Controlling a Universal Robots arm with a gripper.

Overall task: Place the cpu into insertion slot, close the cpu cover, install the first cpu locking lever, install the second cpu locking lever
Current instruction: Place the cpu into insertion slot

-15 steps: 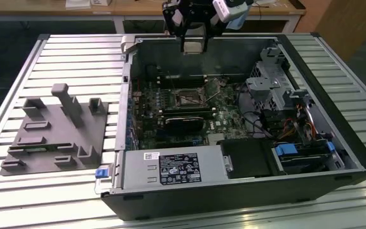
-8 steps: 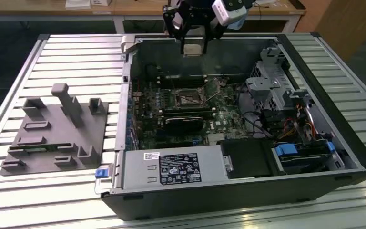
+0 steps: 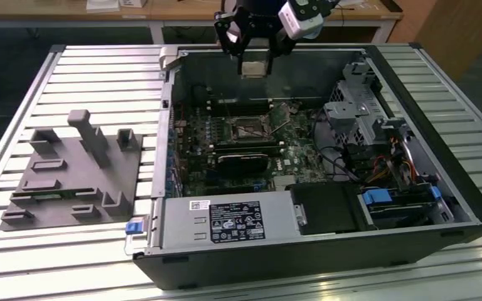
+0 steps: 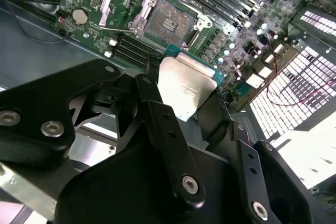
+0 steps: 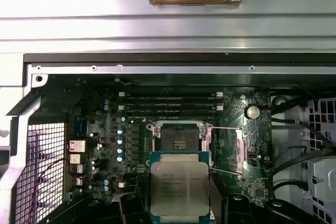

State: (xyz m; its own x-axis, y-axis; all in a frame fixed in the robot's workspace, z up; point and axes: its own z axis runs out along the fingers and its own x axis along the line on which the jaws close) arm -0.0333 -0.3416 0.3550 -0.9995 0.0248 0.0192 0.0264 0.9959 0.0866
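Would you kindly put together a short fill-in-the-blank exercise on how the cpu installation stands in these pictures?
1. The end effector is shut on the ____.
2. The insertion slot is ____, with no chip seated in it.
3. The cpu cover is swung ____, leaving the insertion slot exposed.

Missing words: cpu; empty; open.
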